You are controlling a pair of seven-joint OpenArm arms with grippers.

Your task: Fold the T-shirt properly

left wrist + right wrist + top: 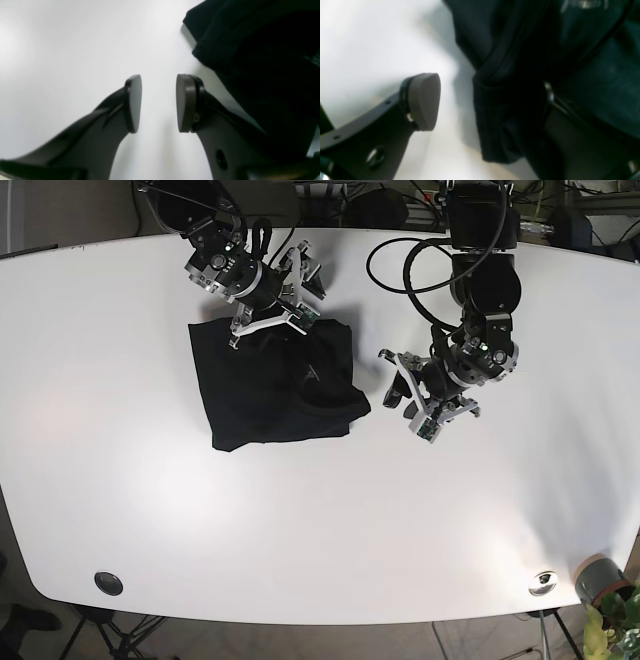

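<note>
The black T-shirt (275, 385) lies on the white table (150, 480) as a folded, rumpled rectangle. My right gripper (270, 327) is at the shirt's far edge. In the right wrist view the right gripper (482, 105) stands wide open. One grey pad (423, 100) is over bare table, and a bunched fold of the shirt (500, 112) lies between the jaws and covers the other finger. My left gripper (400, 405) is open and empty just beside the shirt's near right corner. The left wrist view shows the left gripper (158, 102) over bare table, with the shirt (250, 50) at the upper right.
Black cables (400, 270) loop at the back of the table by the left arm's base. A round fitting (108, 583) and another (543, 582) sit near the front edge. A potted plant (605, 585) stands at the front right corner.
</note>
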